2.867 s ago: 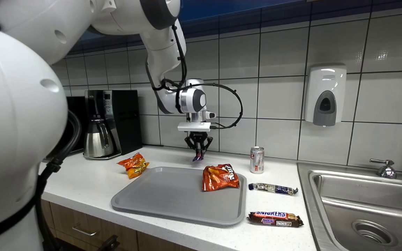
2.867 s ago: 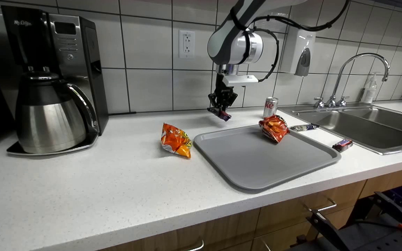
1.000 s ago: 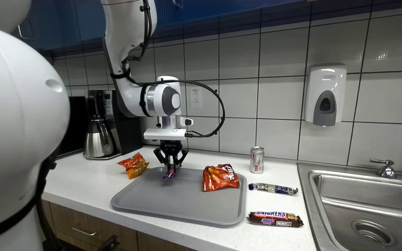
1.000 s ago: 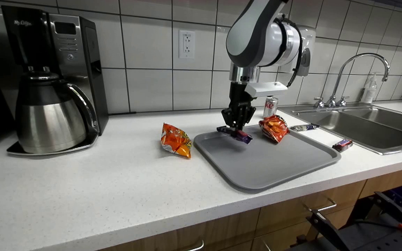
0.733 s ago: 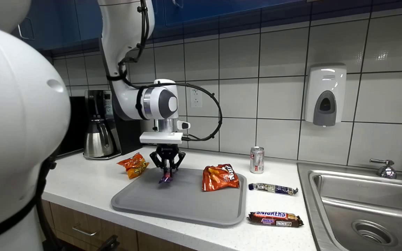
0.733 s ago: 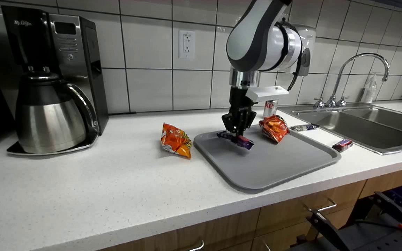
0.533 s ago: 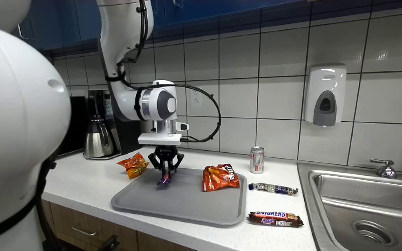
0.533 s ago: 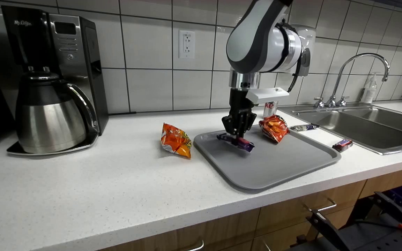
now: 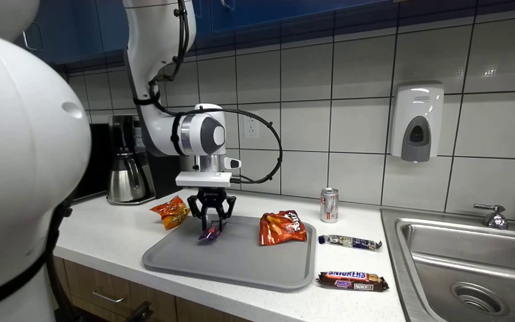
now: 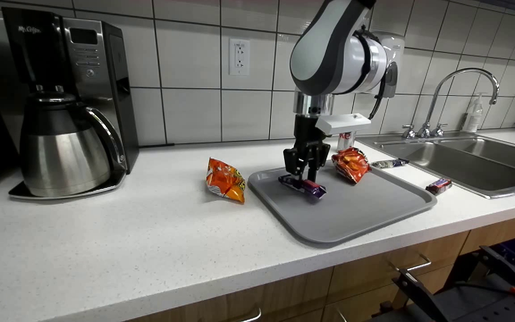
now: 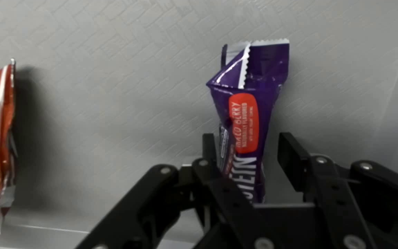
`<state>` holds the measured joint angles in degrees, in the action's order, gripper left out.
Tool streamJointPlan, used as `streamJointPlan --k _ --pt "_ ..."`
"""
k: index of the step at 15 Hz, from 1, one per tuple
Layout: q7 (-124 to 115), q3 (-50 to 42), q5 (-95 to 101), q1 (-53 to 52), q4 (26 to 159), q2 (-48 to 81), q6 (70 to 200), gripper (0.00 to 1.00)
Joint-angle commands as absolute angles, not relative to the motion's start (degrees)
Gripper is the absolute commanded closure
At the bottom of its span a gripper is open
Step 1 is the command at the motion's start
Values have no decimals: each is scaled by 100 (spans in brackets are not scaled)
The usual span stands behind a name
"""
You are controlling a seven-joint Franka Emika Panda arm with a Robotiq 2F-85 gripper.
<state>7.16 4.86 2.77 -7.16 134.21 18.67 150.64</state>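
White ceramic tiles (image 9: pixel 360 125) gleam behind as the slim purple shiny-wrapped protein bar (image 11: pixel 246 121) lies on the flat grey plastic tray (image 9: pixel 235 264), black two-fingered metal claw (image 9: pixel 212 227) spread apart astride it, placing seemingly done, only withdrawal left!

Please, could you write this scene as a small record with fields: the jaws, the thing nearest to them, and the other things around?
Jaws: open, on either side of the purple bar; a gap shows on at least one side
Purple bar: wrapped, lying on the gray tray
Also on tray: red-orange snack bag
Bars off tray: Snickers bar and blue-ended wrapped bar, on the counter between tray and steel sink
Drink: upright silver can, near the tiled wall
Bag off tray: orange snack bag, on the coffee maker side
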Motion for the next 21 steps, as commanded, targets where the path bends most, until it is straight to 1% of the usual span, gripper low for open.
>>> streamJointPlan --k 1,3,4,12,21 --pt "509 520 343 -714 13652 1583 15128 16" --pt "436 508 338 -722 13711 1490 15152 2" --pt "392 505 326 -722 13741 1432 15161 0" --pt "-309 357 335 -692 13868 929 15168 0" --pt "-678 -150 329 -311 13837 568 14986 0"
